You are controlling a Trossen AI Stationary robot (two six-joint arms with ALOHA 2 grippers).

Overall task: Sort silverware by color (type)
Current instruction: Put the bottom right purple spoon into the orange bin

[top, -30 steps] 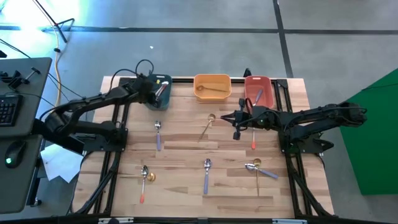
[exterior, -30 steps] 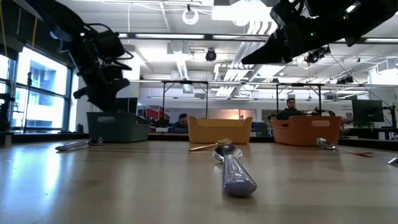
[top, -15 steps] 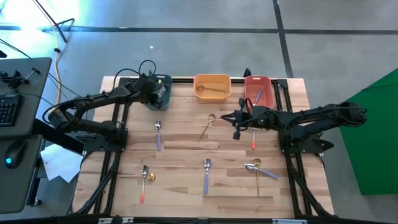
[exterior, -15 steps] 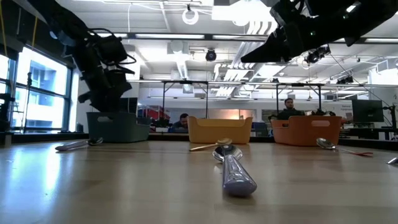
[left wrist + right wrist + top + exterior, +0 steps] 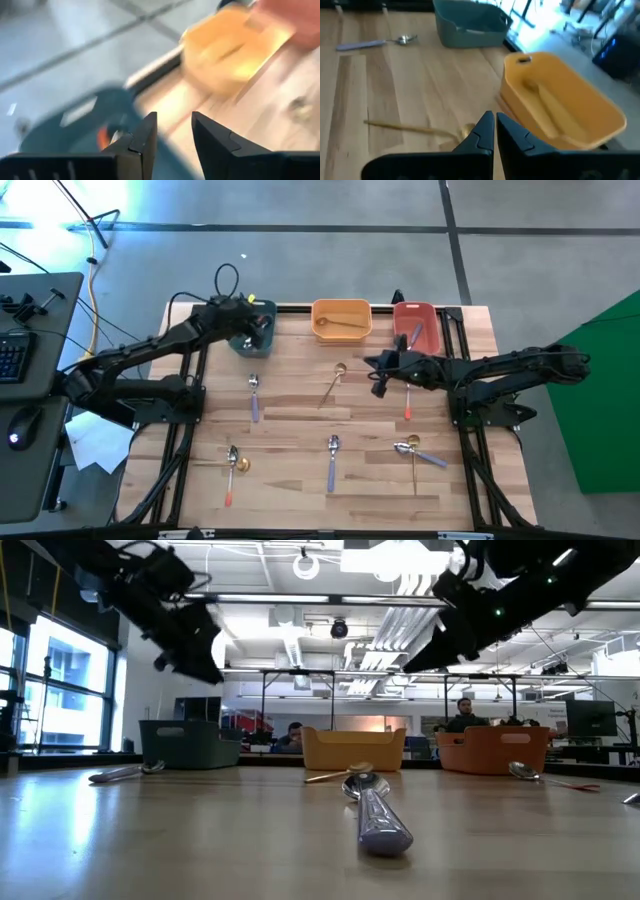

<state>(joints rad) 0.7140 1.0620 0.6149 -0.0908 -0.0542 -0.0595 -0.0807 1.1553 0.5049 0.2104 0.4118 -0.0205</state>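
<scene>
Now the left arm reaches up from the table's left edge, its left gripper (image 5: pixel 250 328) hanging over the teal bin (image 5: pixel 262 308) at the far left corner. Its fingers (image 5: pixel 144 137) stand a modest gap apart with nothing between them; in the left wrist view the teal bin sits right below them, something red and pale showing inside it, though what that is I can't tell. A purple-handled spoon (image 5: pixel 254 397) lies on the wood on the near side of that gripper, well apart from it.

Over to the middle: the orange bin (image 5: pixel 341 307) sits at the far edge with a gold utensil (image 5: pixel 345 325) resting inside. A gold spoon (image 5: pixel 333 383) lies on the table just left of the right gripper.

The right arm stretches in level from the right side, its right gripper (image 5: pixel 376 377) poised above the wood, fingers (image 5: pixel 479 132) pressed together and holding nothing. The red bin (image 5: pixel 415 310) stands just beyond it, a purplish utensil inside. A red-handled spoon (image 5: pixel 407 404) lies just beside that gripper on the near right.

Nearer the front edge, well away from both grippers, lie more spoons, one a purple-handled spoon (image 5: pixel 332 461) at the middle.
</scene>
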